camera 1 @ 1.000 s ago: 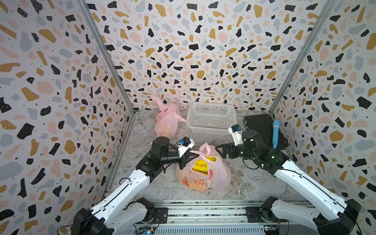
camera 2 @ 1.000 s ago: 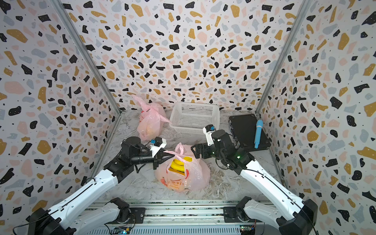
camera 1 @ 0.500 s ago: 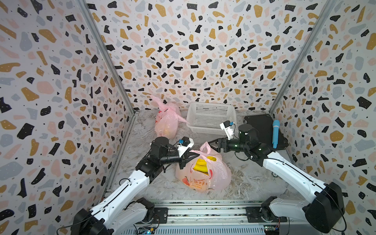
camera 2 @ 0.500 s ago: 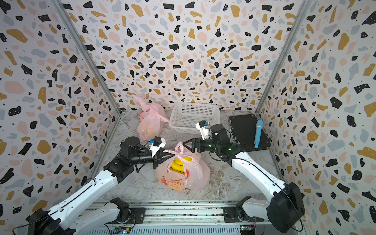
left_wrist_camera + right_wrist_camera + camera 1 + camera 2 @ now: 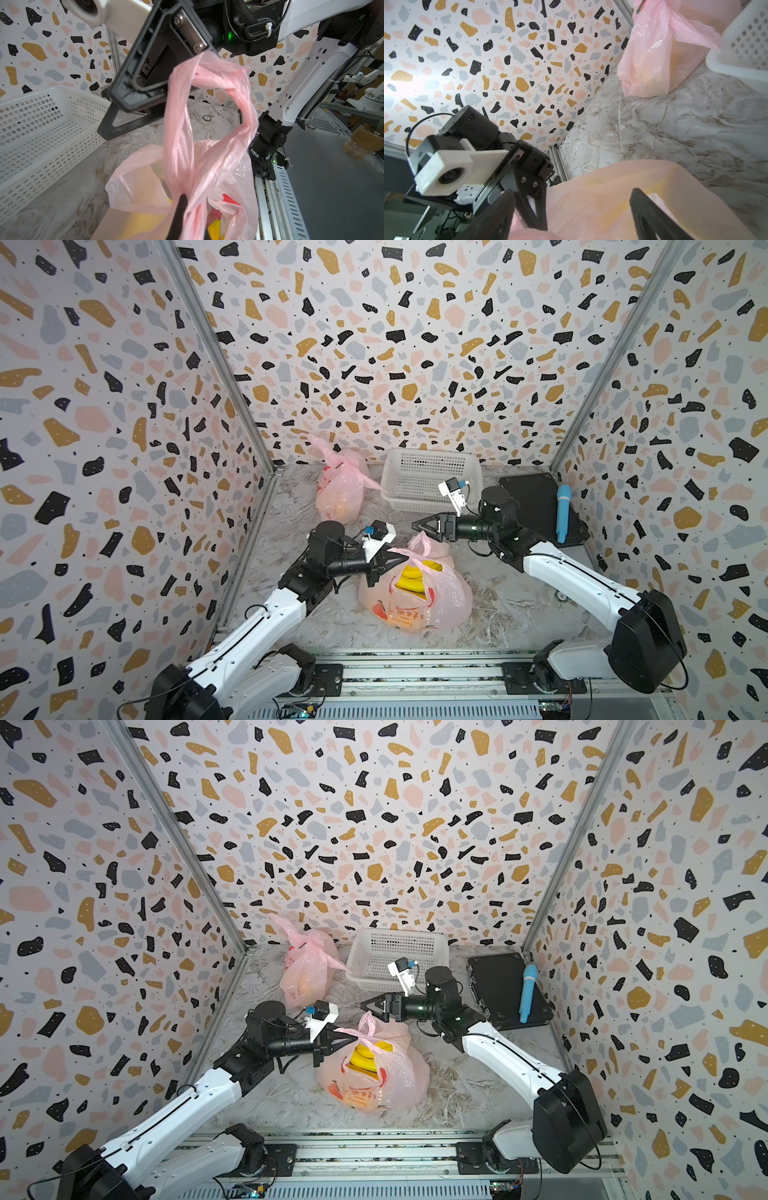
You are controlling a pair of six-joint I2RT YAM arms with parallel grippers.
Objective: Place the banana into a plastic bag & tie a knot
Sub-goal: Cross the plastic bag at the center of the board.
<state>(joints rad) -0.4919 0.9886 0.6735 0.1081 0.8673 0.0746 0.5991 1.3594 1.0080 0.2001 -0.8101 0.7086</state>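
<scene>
Marble table (image 5: 519, 605), terrazzo walls (image 5: 374, 344): the yellow banana (image 5: 409, 578) is held inside a translucent pink plastic bag (image 5: 436, 605) mid-table. Its handle (image 5: 180, 145) is clamped by the left fingers (image 5: 178, 216); the right fingers (image 5: 648, 216) are spread apart.

Marble-look worktop (image 5: 498, 605) had an untied pink plastic bag (image 5: 415, 601) sitting mid-front, a knotted pink bag (image 5: 340, 489) at the back left, a white mesh basket (image 5: 411, 497) just beside it, and a black case (image 5: 536, 506) back right.

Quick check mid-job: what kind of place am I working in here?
Probably a lab robot cell: terrazzo-print panels box in a marble-look tabletop, a metal mounting rail runs along the front, and what looks like another rig stands beyond.
</scene>
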